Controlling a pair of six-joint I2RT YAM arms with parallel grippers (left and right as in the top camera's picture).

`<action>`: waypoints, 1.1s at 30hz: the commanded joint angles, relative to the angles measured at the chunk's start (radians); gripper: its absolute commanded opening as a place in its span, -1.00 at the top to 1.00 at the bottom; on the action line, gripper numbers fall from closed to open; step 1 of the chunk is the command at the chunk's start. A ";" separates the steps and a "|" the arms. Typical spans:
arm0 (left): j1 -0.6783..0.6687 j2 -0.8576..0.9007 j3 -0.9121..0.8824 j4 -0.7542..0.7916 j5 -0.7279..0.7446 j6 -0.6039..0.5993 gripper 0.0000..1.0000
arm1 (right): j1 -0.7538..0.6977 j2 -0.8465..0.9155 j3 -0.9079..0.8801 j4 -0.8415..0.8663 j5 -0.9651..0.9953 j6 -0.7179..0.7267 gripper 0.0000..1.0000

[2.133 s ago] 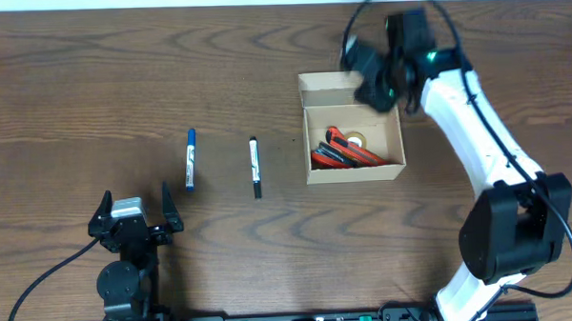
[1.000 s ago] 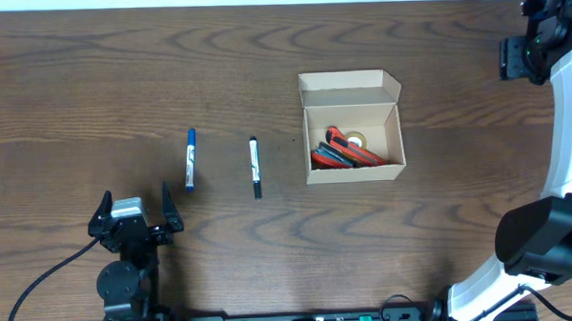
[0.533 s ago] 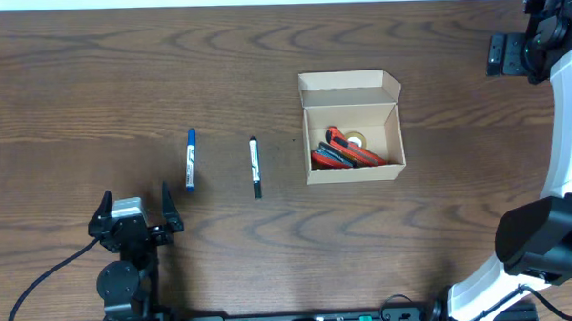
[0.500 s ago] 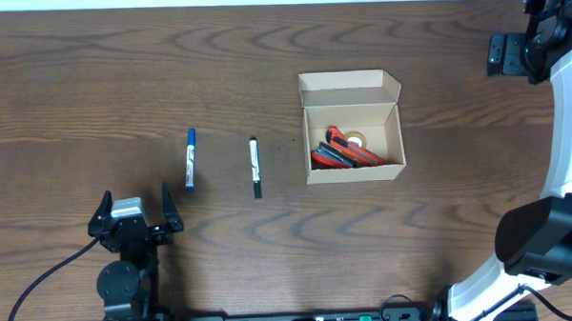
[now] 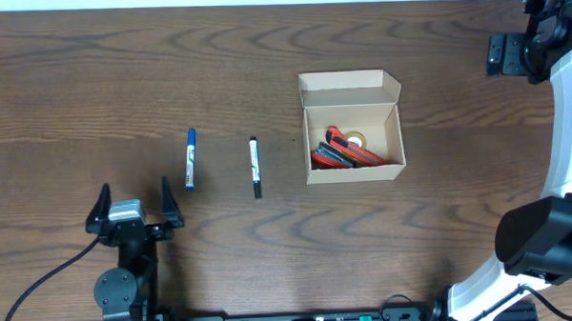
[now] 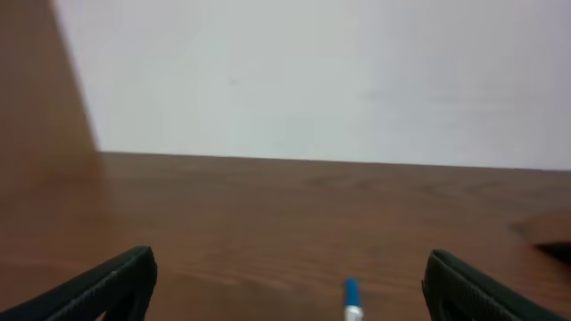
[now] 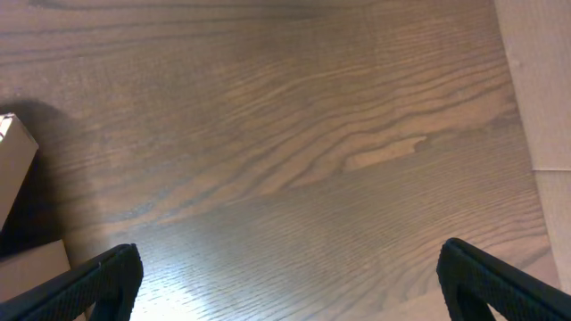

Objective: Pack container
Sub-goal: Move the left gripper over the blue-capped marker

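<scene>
1. The container (image 5: 352, 128), a tan cardboard box with plain sides, stands right of centre on the bench (image 5: 92, 72). Its lid flap (image 5: 348, 85) is folded back on the far side. Red and black items (image 5: 343, 151) lie inside, touching one another.
2. The blue marker (image 5: 190, 159) and black marker (image 5: 255, 166) lie on the bench left of the container, apart from each other. The barrel print is too small to read.
3. The left tool (image 6: 290, 290) has its jaws spread wide and empty, near the blue marker.
4. The right tool (image 7: 287, 285) has its jaws spread wide and empty, over the far right of the bench, well apart from the container.

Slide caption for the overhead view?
Open cardboard box, items inside; blue marker and black marker outside it; left gripper and right gripper open, empty.
</scene>
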 commanded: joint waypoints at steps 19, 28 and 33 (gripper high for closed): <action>-0.001 0.814 1.007 -0.743 0.314 0.177 -0.90 | -0.005 -0.016 0.016 -0.001 0.000 0.019 -0.99; -0.014 1.151 1.176 -0.739 0.201 0.128 -0.90 | -0.005 -0.016 0.016 -0.001 0.000 0.019 -0.99; -0.047 1.267 1.205 -0.811 -0.069 0.038 -0.90 | -0.005 -0.016 0.016 -0.001 0.000 0.019 -0.99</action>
